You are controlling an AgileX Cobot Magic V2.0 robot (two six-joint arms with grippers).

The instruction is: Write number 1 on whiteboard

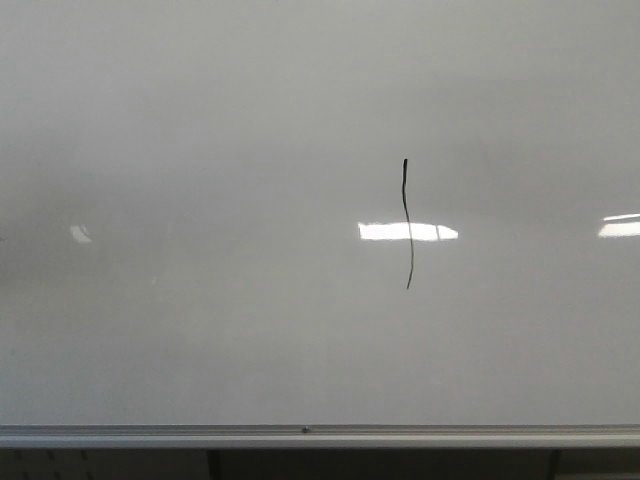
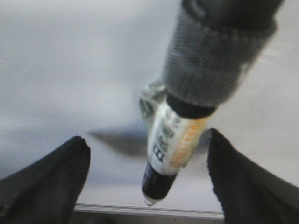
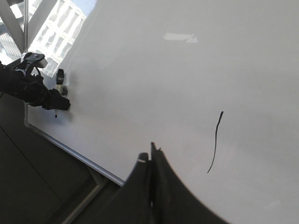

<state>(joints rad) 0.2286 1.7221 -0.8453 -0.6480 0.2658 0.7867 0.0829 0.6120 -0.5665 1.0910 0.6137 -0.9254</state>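
Note:
The whiteboard (image 1: 200, 150) fills the front view, and neither gripper shows there. The number 1 (image 1: 406, 225) is a thin, wavy black stroke right of centre. In the right wrist view the number 1 (image 3: 215, 142) lies a short way beyond my right gripper (image 3: 152, 151), whose fingers are pressed together with nothing between them. My left gripper (image 2: 147, 137) stands open before the whiteboard (image 2: 70, 70). A white-and-orange marker (image 2: 166, 144) in a grey padded sleeve (image 2: 210, 60) hangs between its fingers, touching neither. The marker's tip is near the board's lower rail (image 2: 140, 211).
A silver rail (image 1: 300, 435) runs along the board's lower edge, with dark frame legs below. Bright rectangular light reflections (image 1: 405, 232) lie across the stroke. In the right wrist view the left arm (image 3: 32, 88) is far off at the board's corner, with bright window panes (image 3: 56, 28) beyond it.

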